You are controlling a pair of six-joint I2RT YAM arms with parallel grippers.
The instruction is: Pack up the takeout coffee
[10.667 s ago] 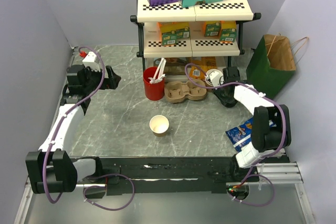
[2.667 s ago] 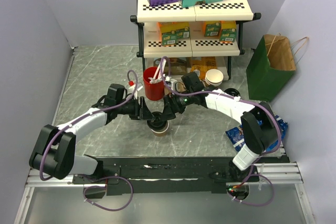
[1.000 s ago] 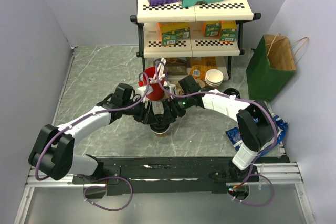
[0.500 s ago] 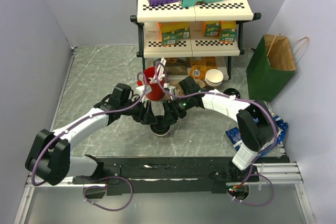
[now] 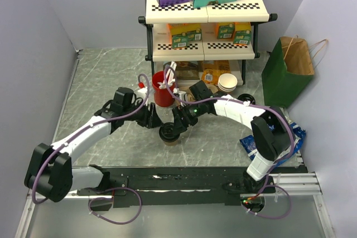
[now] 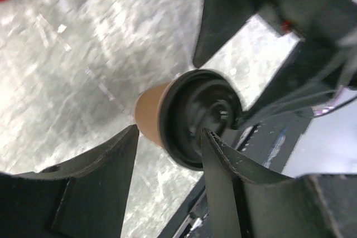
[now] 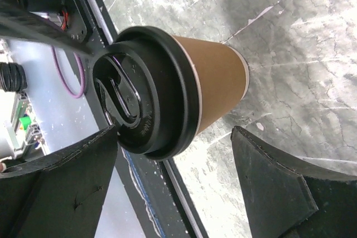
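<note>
Both jaws, open, flank the takeout coffee [image 5: 169,133] (black lid on).

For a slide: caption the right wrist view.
Open right end effector flanks the lidded takeout coffee on the table.

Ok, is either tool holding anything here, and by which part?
Nothing looks gripped: the right tool straddles the takeout coffee with a gap showing, and the left tool stands open beside it.
</note>
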